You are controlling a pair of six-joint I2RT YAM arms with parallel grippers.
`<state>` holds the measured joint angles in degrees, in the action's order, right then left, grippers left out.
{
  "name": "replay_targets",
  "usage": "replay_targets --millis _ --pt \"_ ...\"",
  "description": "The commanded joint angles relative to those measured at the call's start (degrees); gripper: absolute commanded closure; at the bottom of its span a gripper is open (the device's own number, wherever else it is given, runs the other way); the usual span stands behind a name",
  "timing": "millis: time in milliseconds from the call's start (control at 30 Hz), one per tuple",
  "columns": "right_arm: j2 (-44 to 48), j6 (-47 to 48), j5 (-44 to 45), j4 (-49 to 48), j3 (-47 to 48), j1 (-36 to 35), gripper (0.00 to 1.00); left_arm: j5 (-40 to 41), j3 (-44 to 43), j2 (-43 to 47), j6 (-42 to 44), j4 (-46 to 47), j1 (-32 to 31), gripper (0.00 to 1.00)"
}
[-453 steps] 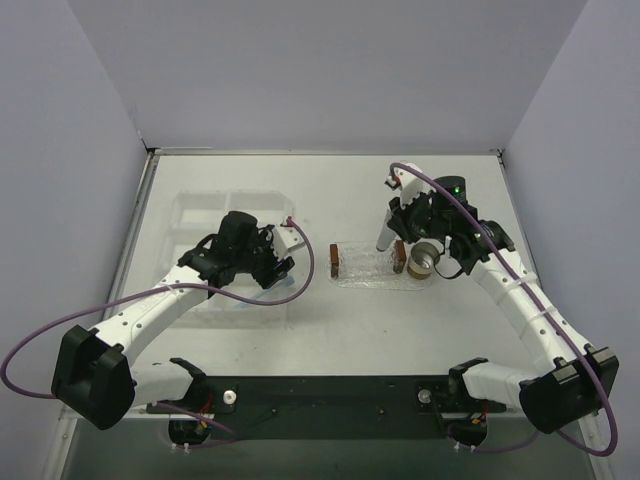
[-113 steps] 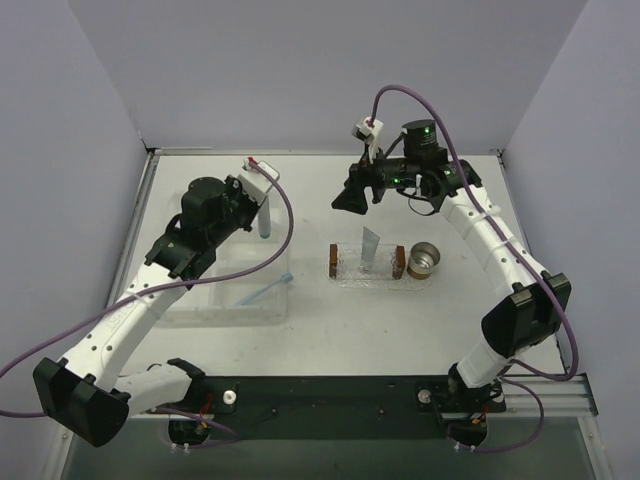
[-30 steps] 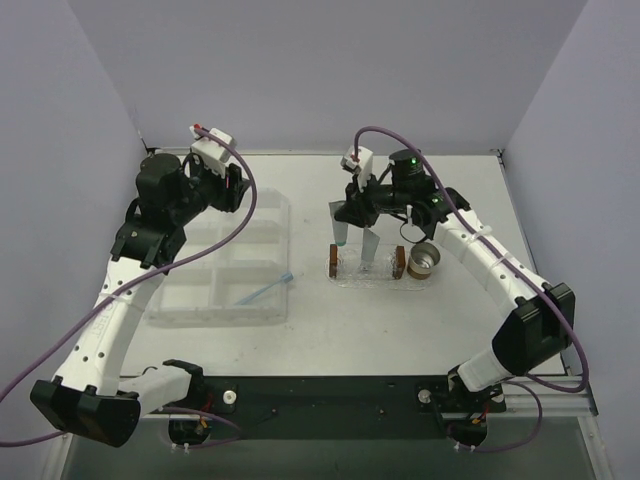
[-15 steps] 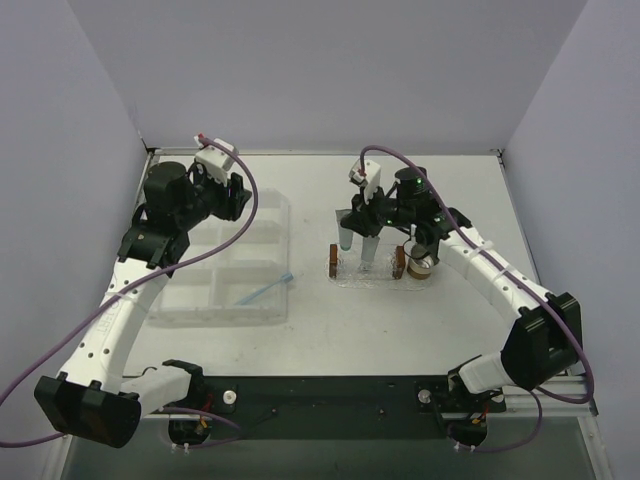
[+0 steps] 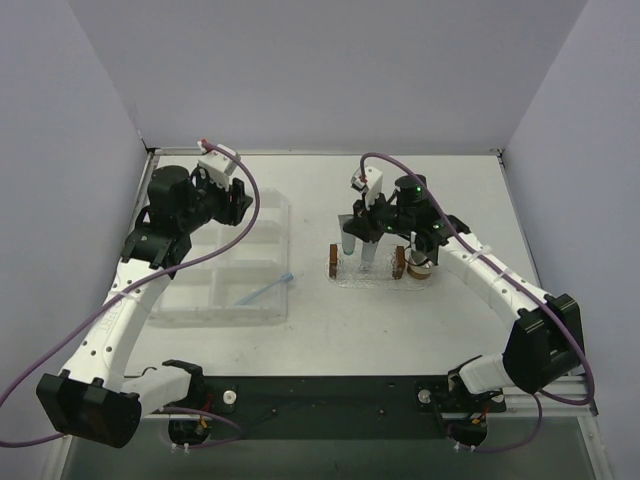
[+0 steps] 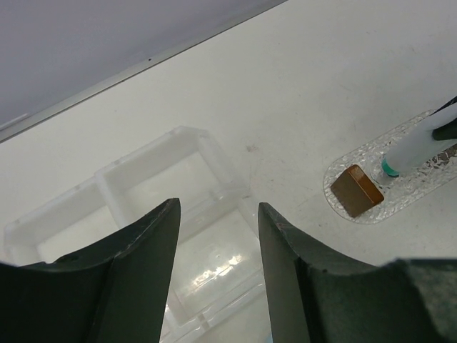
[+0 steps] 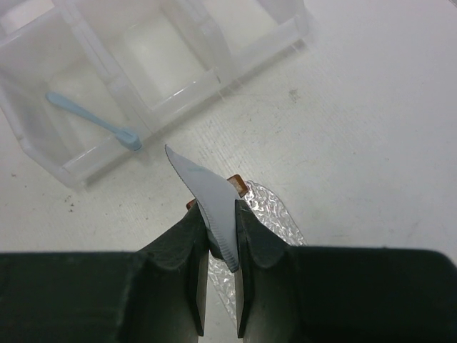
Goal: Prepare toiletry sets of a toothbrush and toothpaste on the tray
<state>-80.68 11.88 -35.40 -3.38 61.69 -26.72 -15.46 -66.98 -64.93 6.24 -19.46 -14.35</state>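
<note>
My right gripper (image 7: 218, 229) is clenched on a toothpaste tube (image 7: 203, 189), pinching its body below the flat crimped end. The tube stands steeply tilted, crimp up and teal cap down. In the left wrist view the cap hangs above the bumpy oval tray (image 6: 421, 189) just beside the brown block (image 6: 357, 189) at the tray's left end. From overhead, what looks like a second tube (image 5: 368, 254) is on the tray just to the right of the held one (I can't make out how it lies).

My left gripper (image 6: 218, 264) is released and empty, and hangs over the far end of the clear compartment box (image 6: 207, 143).

I judge the tube is nearly placed, and lowering it and opening the right jaws should lay it on the tray. The set then needs the toothbrush (image 5: 265, 292). It lies in the box's near-right compartment, on the side toward the arm bases from the left jaws and well apart from them. Its long axis runs diagonally from near-left to far-right, with the far end up by the box wall facing the tray. The left arm is the nearer one. To pick it up, I'd bring that gripper back toward me and turn the jaws across the diagonal.
</note>
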Motion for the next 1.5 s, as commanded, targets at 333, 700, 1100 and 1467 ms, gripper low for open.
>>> replay_targets --millis 333,700,1100,1467 --pt "2.7 -1.7 1.2 -6.7 -3.0 -1.3 1.0 -2.0 0.6 1.4 0.1 3.3 0.7 0.43" --pt "2.2 -1.7 2.3 -7.9 -3.9 -1.8 1.0 -2.5 1.5 1.9 0.5 3.6 1.1 0.43" --pt "1.6 -0.5 3.1 -7.8 -4.6 -1.8 1.0 -3.6 2.2 1.8 0.4 3.9 1.2 0.43" --pt "1.0 0.2 3.3 -8.0 -5.2 -1.9 1.0 -4.0 2.6 1.7 0.5 4.3 1.3 0.43"
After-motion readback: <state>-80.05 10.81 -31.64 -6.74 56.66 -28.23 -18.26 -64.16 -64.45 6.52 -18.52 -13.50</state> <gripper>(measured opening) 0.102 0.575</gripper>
